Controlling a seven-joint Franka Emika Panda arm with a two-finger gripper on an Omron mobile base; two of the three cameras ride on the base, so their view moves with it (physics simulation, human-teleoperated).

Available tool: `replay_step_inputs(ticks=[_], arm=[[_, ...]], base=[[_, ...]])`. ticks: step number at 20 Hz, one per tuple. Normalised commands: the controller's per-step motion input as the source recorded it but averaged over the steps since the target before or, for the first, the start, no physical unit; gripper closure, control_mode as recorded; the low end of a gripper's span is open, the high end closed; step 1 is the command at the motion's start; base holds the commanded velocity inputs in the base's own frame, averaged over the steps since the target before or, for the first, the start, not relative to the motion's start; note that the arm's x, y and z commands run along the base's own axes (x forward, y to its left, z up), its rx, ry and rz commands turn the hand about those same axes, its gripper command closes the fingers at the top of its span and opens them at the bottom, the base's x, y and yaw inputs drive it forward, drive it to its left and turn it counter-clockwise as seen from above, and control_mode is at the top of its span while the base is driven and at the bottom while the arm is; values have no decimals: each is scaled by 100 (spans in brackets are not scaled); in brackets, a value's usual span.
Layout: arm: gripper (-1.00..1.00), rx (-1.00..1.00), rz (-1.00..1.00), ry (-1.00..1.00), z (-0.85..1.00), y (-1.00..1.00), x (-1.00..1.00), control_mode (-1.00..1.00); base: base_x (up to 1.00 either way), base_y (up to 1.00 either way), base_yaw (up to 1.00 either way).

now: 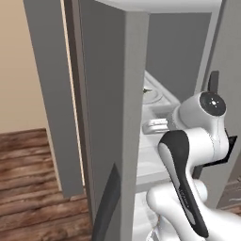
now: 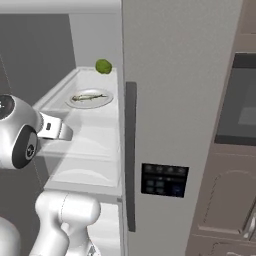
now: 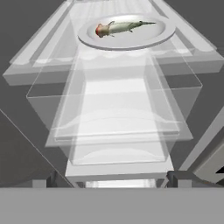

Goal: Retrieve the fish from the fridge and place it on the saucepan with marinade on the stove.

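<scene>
lying on plate [image 3: 131, 38], fish [image 3: 123, 27], fridge [image 2: 170, 100] open

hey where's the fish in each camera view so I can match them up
Left base view: not visible to me; the fridge door edge covers most of the shelf.
Right base view: fish upper left, lying on the white plate.
Hand view: fish at top centre, on that plate.
Shared landmark: the plate.
</scene>
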Motion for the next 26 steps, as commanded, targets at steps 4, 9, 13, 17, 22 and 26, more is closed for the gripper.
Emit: replay_step_inputs(ticks=[4, 9, 13, 17, 22, 26], arm=[[-100, 0, 0, 0, 0, 0, 0, 100], [-100, 0, 0, 0, 0, 0, 0, 100], [-100, 0, 0, 0, 0, 0, 0, 100], [-100, 0, 0, 0, 0, 0, 0, 100], [-100, -3, -5, -5, 11, 11, -2, -100], [-100, -9, -17, -23, 60, 9, -10, -100]], base=[[46, -6, -6], [55, -6, 0], [32, -2, 0], [25, 0, 0], [2, 0, 0], [0, 0, 0]])
